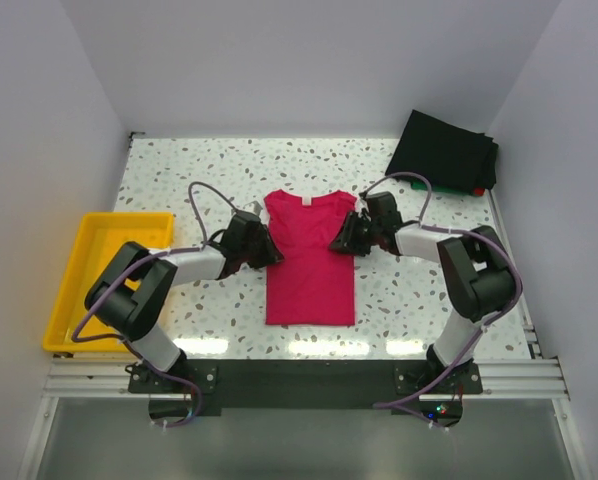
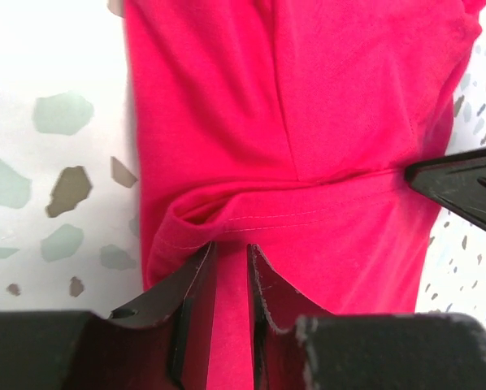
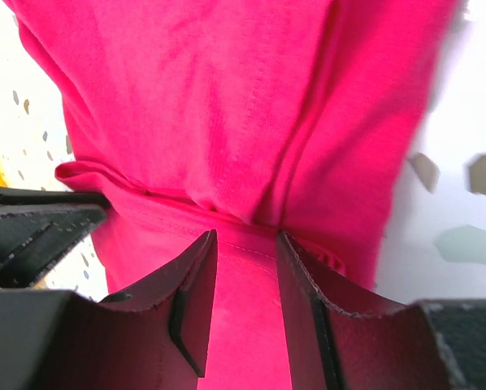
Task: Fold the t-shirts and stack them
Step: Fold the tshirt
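Nearest the arm bases, the crimson-pink t-shirt [image 1: 311, 275] lies flat on the speckled table [image 1: 419, 300]. It sits right in the middle between the two arms, bottom hem toward the robot and neckline pointing away. Off to the left, near that edge of the table, sits a yellow tray [image 1: 99, 270], well apart from the shirt.

A bit further in, both arms reach inward to the shirt's sleeves. The left gripper [image 2: 231, 272] has its jaws squeezed down to a narrow slit with none of the pink cloth pinched in it, and the fabric is bunched up just ahead of the tips. The right gripper [image 3: 245, 268] sits a touch wider, and it also has no pink cloth clamped between its jaws on the opposite side.

Way at the back right corner, a folded pile of black t-shirts [image 1: 447, 152] sits with slivers of green and red peeking out at its near edge.
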